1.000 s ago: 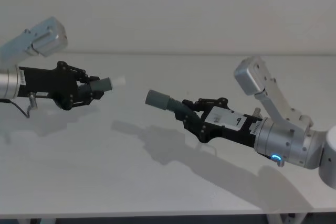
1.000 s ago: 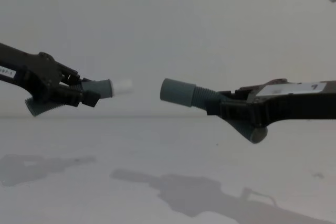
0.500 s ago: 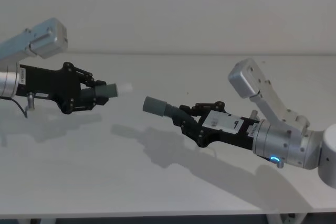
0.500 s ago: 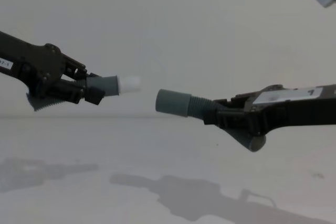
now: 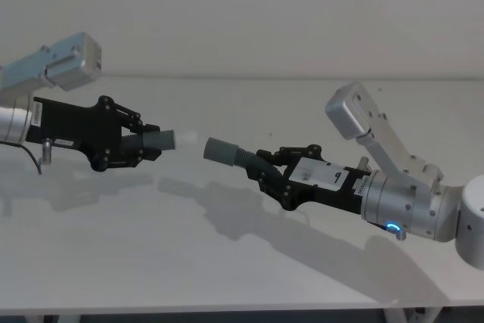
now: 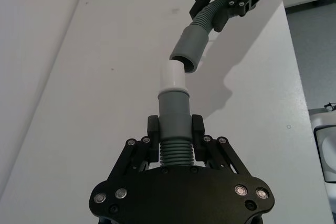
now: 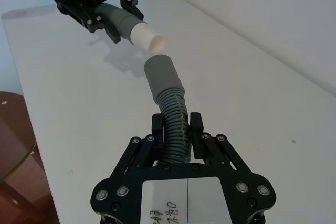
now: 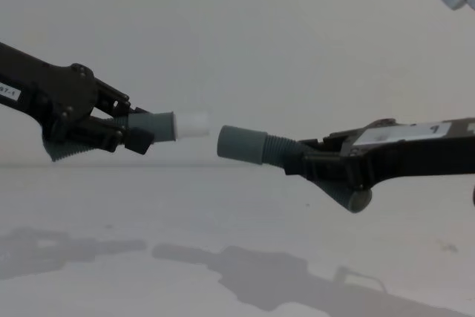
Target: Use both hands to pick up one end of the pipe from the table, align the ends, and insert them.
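Pipe [image 5: 160,141] is in two halves, both held in the air above the table [image 5: 227,262], end to end with a small gap between them. The white tip [image 8: 191,125] sits just beside the collar [image 8: 241,144] but a little higher, so the two are not yet in line. The left gripper [image 5: 140,145] has its jaws clamped on the ribbed neck behind the tip. The right gripper [image 5: 265,166] grips likewise behind the collar. Each end is left free and pointing at the other, ready for insertion once levelled.
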